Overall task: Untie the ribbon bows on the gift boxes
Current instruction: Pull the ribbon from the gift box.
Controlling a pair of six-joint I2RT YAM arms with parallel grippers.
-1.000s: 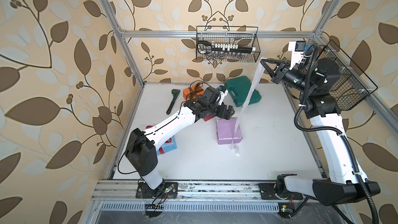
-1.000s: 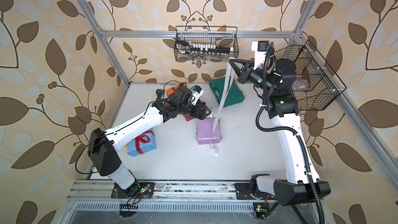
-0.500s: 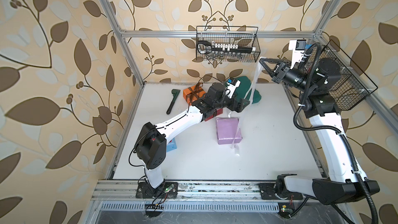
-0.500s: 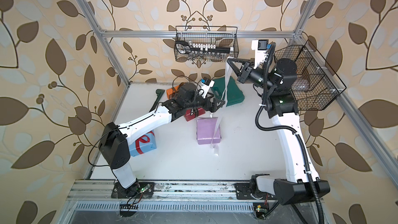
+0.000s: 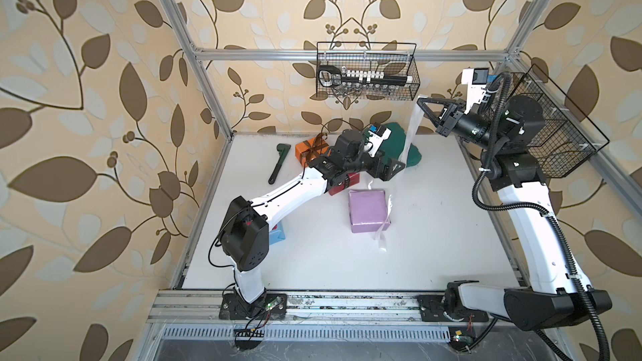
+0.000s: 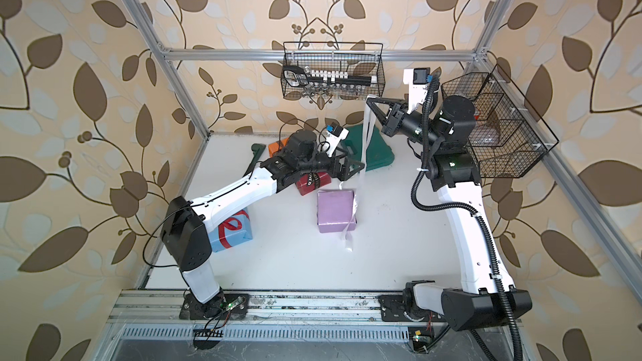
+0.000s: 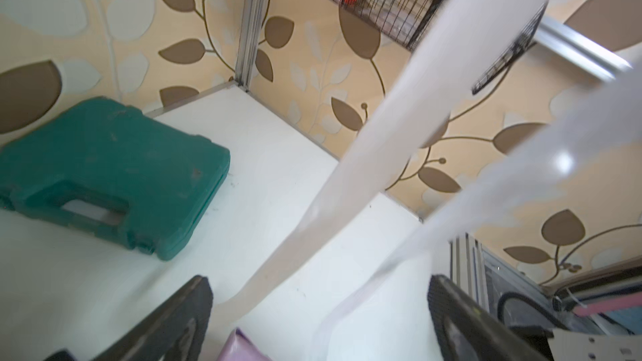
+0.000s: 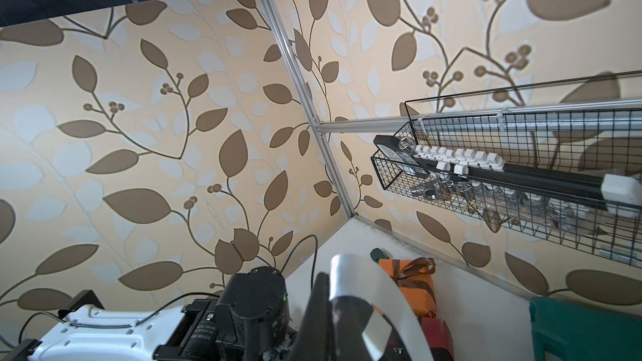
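High at the back right, my right gripper (image 5: 419,101) (image 6: 369,100) (image 8: 328,277) is shut on the white ribbon (image 5: 413,123) (image 6: 365,126) (image 8: 361,272). The ribbon hangs in two strands down to the lilac gift box (image 5: 367,210) (image 6: 335,211). No bow shows on that box. My left gripper (image 5: 396,170) (image 6: 356,170) (image 7: 318,283) is open above that box's far edge. Both strands (image 7: 399,105) pass between its fingers. The orange box (image 5: 311,147) (image 8: 413,283) keeps its brown bow. The dark red box (image 6: 312,182) lies under my left arm. The light blue box (image 6: 231,232) has a red ribbon.
A green tool case (image 5: 399,144) (image 7: 104,175) lies at the back, just behind the ribbon. A dark wrench (image 5: 278,163) lies left of the orange box. One wire basket (image 5: 366,76) hangs on the back wall and another (image 5: 549,126) behind my right arm.
My left gripper has swung right and up from beside the lilac box to the hanging ribbon strands, staying open. My right gripper has held the ribbon up almost unmoved.
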